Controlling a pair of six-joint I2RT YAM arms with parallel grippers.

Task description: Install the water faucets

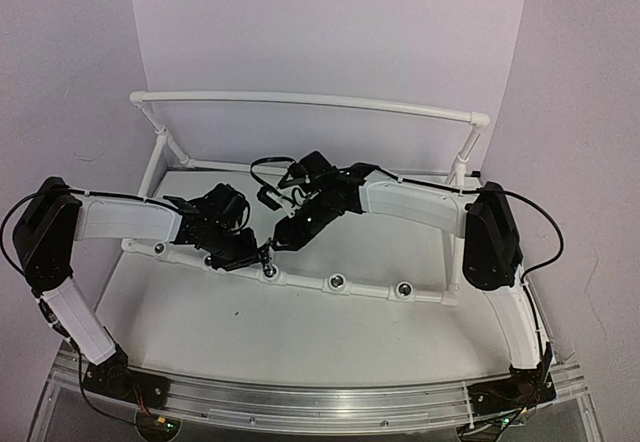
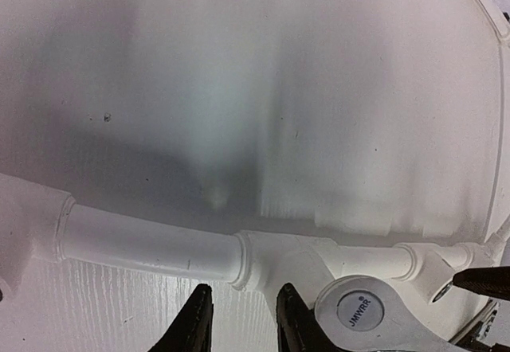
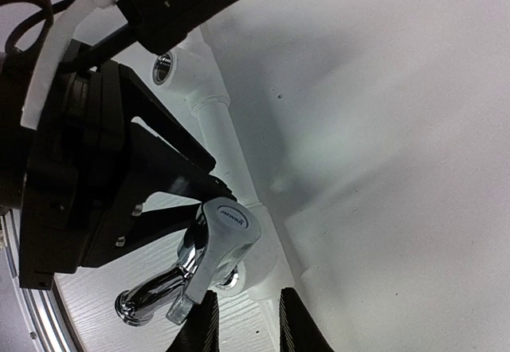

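At front pipe [image 1: 370, 288], one chrome faucet [image 3: 219, 240], left hand [image 2: 243, 304], right hand [image 3: 247, 308] alongside

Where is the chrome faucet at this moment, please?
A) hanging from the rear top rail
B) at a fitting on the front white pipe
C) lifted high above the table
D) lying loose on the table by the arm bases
B: the right wrist view shows the faucet set right against the white pipe, with its spout pointing away from the pipe.
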